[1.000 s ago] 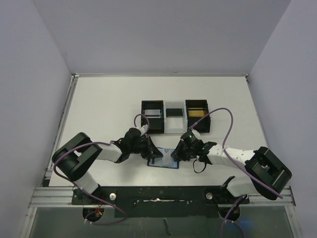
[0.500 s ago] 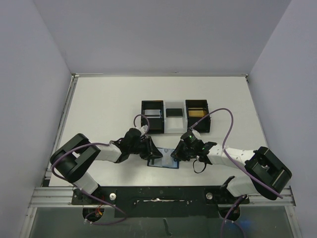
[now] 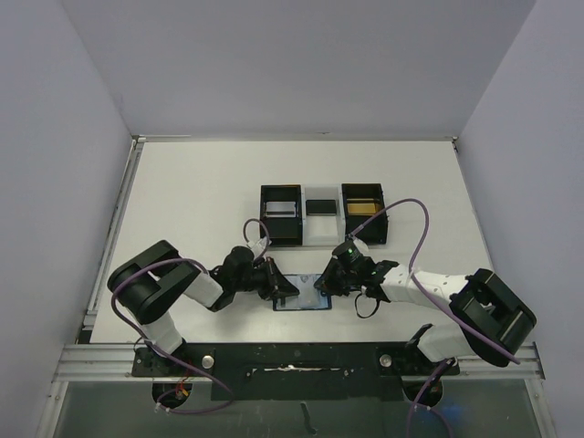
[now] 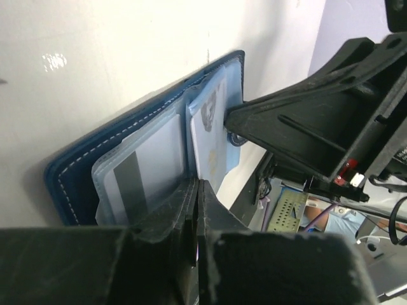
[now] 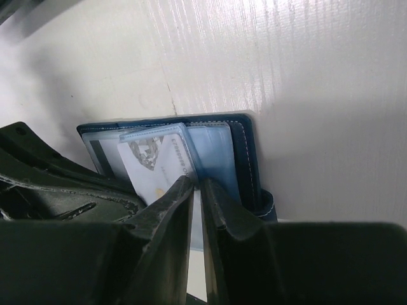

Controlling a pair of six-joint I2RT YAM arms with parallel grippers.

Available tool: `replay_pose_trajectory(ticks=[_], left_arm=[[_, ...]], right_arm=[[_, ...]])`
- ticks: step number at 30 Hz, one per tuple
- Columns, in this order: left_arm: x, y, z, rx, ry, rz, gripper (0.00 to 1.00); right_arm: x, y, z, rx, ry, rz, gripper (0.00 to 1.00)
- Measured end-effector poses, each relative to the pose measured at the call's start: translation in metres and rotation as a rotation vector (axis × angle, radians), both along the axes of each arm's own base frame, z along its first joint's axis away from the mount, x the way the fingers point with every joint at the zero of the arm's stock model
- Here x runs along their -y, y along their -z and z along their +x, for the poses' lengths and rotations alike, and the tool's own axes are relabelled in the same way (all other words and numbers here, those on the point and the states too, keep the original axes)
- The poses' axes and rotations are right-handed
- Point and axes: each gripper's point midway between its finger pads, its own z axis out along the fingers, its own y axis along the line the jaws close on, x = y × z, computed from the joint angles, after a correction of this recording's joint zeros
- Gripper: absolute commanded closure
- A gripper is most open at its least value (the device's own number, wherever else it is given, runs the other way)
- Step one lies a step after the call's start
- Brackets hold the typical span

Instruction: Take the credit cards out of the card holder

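Left tool [image 4: 196, 187] shifted nearer, shut at card [image 4: 213, 136] edge — right tool [image 5: 198, 185] narrow, grip unclear; print unreadable.

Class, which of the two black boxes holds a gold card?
The right black box: it holds a gold card, whereas the left black box, across the white tray, holds a silver-grey card.
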Motion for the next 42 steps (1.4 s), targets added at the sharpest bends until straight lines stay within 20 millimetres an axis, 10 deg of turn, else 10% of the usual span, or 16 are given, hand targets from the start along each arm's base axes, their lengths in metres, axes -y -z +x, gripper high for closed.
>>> replay_pose_trajectory(ticks=[33,42], left_arm=[[-0.015,-0.009,0.0,0.056,-0.018,0.06,1.0],[-0.013,-0.011,0.001,0.062,-0.007,0.062,1.0]], right_arm=[[0.016,-0.016,-0.008,0.045,-0.088,-0.083,0.73],[-0.021,-0.022,-0.008,0.071,-0.231,-0.04,0.72]])
